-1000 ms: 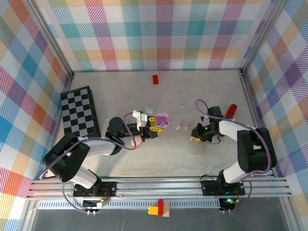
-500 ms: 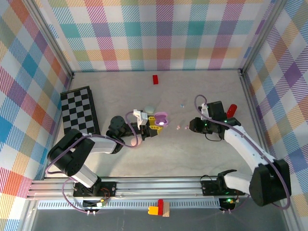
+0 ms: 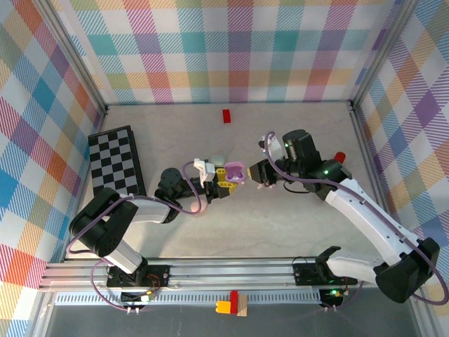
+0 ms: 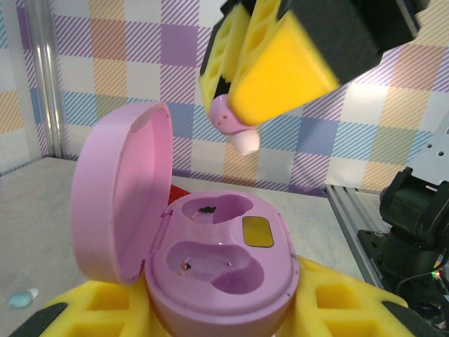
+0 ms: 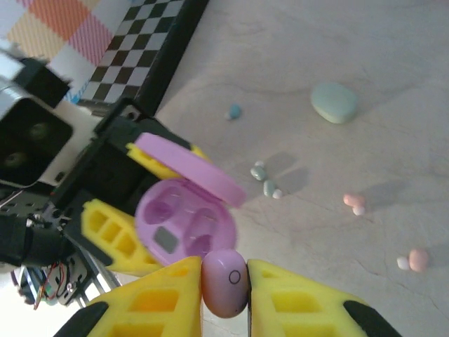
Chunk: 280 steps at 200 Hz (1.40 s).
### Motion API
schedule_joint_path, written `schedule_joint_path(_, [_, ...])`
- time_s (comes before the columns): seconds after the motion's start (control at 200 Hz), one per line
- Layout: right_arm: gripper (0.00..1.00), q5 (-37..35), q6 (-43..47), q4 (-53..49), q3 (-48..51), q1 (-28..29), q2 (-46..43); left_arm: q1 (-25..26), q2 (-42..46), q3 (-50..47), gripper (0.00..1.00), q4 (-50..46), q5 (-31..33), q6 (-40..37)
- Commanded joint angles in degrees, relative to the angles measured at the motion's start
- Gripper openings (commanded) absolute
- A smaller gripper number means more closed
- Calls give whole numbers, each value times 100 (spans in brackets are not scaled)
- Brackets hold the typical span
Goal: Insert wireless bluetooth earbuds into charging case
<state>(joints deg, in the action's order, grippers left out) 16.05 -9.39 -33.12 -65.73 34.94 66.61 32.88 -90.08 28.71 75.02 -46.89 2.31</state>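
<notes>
At mid-table (image 3: 295, 225), the following are entered.

1. Charging case (image 4: 217, 274): lilac-pink and pebble-shaped. Its lid is hinged open and stands up at the left in the left wrist view. Two moulded sockets and a small yellow-green patch are exposed. The left gripper (image 3: 226, 178) clamps it, yellow pads pressed against the lower shell from both sides.

2. Pink earbud (image 5: 224, 277): pinched between the yellow fingers of the right gripper (image 5: 224, 282), whose jaws are drawn in tight on it. In the left wrist view its white tip points down. It hangs just above the open case, over the sockets, and is apart from them.

3. Loose stock on the table surface, right wrist view:
- Pale mint buds (image 5: 265, 180): a pair lying close together, near the case lid.
- Loose pink buds (image 5: 354, 202): one piece there and a second further right, apart from the first.
- Light blue bud (image 5: 233, 111): lies alone.

4. Mint case (image 5: 334, 102): closed, and lies beyond the buds.

5. Checkerboard (image 3: 116, 161): lies flat at the left side.

6. Red block (image 3: 226, 116): near the back wall, well apart from the rest.
</notes>
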Motion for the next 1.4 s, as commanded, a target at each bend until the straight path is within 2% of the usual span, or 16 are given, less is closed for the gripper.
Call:
schedule_joint_path(0.0, [20,-39,475,-305,-329,215,229,-80,8,43,34,188,-82,-168])
schedule_joint_path(0.805, [20,-246,796,-555,-646,444,871,-80,114,56,34,180,-171,-222])
schedule_joint_path(0.875, [26,-269,824,-572,-643,448,858,-80,123,47,34,190,-162,-222])
schedule_joint_path(0.945, [37,-252,815,-543,-644,452,796,-80,114,39,34,188,-154,-222])
schedule_joint_path(1.16, [46,-176,935,-254,-315,436,294,-119,79,10,34,189,-102,-249])
schedule_joint_path(1.275, [46,162,781,497,434,131,-319,-183,128,-55,34,193,-102,-249])
schedule_joint_path(1.395, [46,632,-72,1573,1369,-643,-945,-253,275,-148,34,184,-84,-253])
